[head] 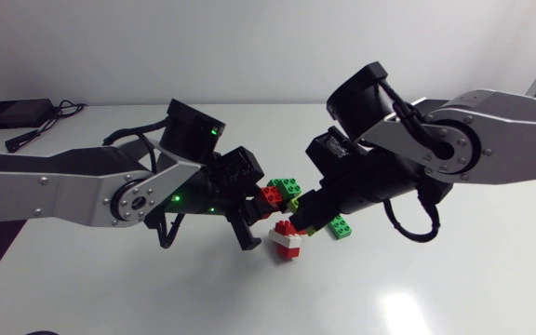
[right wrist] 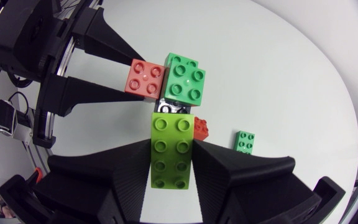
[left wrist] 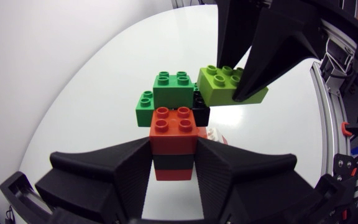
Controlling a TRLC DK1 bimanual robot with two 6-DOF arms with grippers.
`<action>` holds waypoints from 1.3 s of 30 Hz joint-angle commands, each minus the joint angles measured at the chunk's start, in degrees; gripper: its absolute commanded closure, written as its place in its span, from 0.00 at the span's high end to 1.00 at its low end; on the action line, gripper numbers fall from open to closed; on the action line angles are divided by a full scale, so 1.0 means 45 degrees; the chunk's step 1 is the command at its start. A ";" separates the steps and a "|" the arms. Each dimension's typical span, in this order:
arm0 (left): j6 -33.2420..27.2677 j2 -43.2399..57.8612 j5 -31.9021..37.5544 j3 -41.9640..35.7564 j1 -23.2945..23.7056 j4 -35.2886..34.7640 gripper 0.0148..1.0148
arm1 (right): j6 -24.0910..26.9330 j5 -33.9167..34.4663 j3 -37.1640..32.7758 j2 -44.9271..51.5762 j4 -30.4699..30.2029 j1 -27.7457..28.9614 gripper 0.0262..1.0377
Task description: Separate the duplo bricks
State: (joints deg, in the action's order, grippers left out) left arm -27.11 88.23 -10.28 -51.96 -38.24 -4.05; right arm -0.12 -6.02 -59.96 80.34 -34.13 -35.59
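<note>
A cluster of joined duplo bricks hangs above the table between both grippers. My left gripper (left wrist: 174, 152) is shut on its red brick (left wrist: 175, 127). A green brick (left wrist: 169, 93) and a small black brick (left wrist: 201, 114) sit in the middle. My right gripper (right wrist: 173, 149) is shut on the lime brick (right wrist: 171, 152) at the other end. In the head view the left gripper (head: 257, 201) and the right gripper (head: 303, 212) meet at the cluster (head: 283, 191) in mid-table.
Under the cluster a red-and-white brick stack (head: 287, 240) lies on the white table (head: 417, 288). A separate green brick (head: 341, 227) rests beside it, under the right arm. A black box with cables (head: 12, 113) sits at the far left corner.
</note>
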 commanded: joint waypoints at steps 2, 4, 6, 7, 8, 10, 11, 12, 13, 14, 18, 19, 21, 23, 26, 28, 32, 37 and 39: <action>0.0166 -0.0504 -0.0098 0.0278 0.0236 0.0139 0.30 | 0.0261 -0.0068 0.0279 0.0097 0.0045 0.0429 0.35; 0.0166 -0.0621 -0.0098 0.0356 0.0333 0.0139 0.30 | 0.0339 -0.0049 0.0337 0.0058 0.0045 0.0781 0.35; 0.0127 -0.0719 -0.0098 0.0415 0.0412 0.0139 0.30 | 0.0476 -0.0068 0.0454 0.0077 0.0026 0.1347 0.35; 0.0107 -0.0758 -0.0098 0.0454 0.0451 0.0139 0.30 | 0.0535 -0.0068 0.0532 0.0097 0.0045 0.1679 0.35; 0.0107 -0.0778 -0.0098 0.0493 0.0470 0.0139 0.30 | 0.0691 -0.0068 0.0611 0.0156 0.0045 0.2031 0.35; 0.0107 -0.0817 -0.0098 0.0532 0.0470 0.0139 0.30 | 0.0925 -0.0049 0.0806 0.0390 0.0123 0.2773 0.35; 0.0107 -0.0817 -0.0098 0.0532 0.0470 0.0139 0.30 | 0.1120 -0.0029 0.0923 0.0527 0.0299 0.3183 0.35; 0.0107 -0.0836 -0.0098 0.0532 0.0470 0.0139 0.30 | 0.1199 0.0030 0.1021 0.0702 0.0455 0.3515 0.35; 0.0107 -0.0836 -0.0098 0.0532 0.0470 0.0139 0.30 | 0.1335 0.0069 0.1118 0.0917 0.0573 0.3886 0.35; 0.0107 -0.0817 -0.0098 0.0532 0.0470 0.0139 0.30 | 0.1452 0.0147 0.1216 0.1171 0.0768 0.4218 0.35; 0.0127 -0.0817 -0.0098 0.0513 0.0431 0.0139 0.30 | 0.1687 0.0342 0.1509 0.2011 0.1373 0.5019 0.35; 0.0146 -0.0817 -0.0098 0.0513 0.0412 0.0139 0.30 | 0.1726 0.0459 0.1548 0.2245 0.1491 0.5136 0.35; 0.0146 -0.0797 -0.0098 0.0493 0.0392 0.0139 0.30 | 0.1765 0.0557 0.1587 0.2636 0.1686 0.5293 0.35; 0.0146 -0.0778 -0.0098 0.0513 0.0392 0.0139 0.30 | 0.1785 0.0752 0.1587 0.2988 0.1862 0.5371 0.35; 0.0166 -0.0758 -0.0098 0.0513 0.0353 0.0139 0.30 | 0.1804 0.1045 0.1548 0.3593 0.2135 0.5468 0.36; 0.0185 -0.0758 -0.0098 0.0513 0.0333 0.0139 0.30 | 0.1804 0.1143 0.1529 0.3964 0.2311 0.5546 0.36; 0.0205 -0.0680 -0.0098 0.0474 0.0255 0.0139 0.30 | 0.1843 0.1182 0.1490 0.4589 0.2565 0.5722 0.36; 0.0205 -0.0602 -0.0098 0.0454 0.0177 0.0159 0.30 | 0.1921 0.1143 0.1411 0.4902 0.2643 0.5879 0.46; 0.0205 -0.0582 -0.0098 0.0434 0.0158 0.0178 0.30 | 0.1921 0.1065 0.1353 0.4824 0.2584 0.5898 0.59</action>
State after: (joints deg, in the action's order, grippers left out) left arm -27.11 85.71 -10.28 -50.78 -37.26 -4.03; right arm 7.40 -1.45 -54.15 100.66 -22.28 -9.69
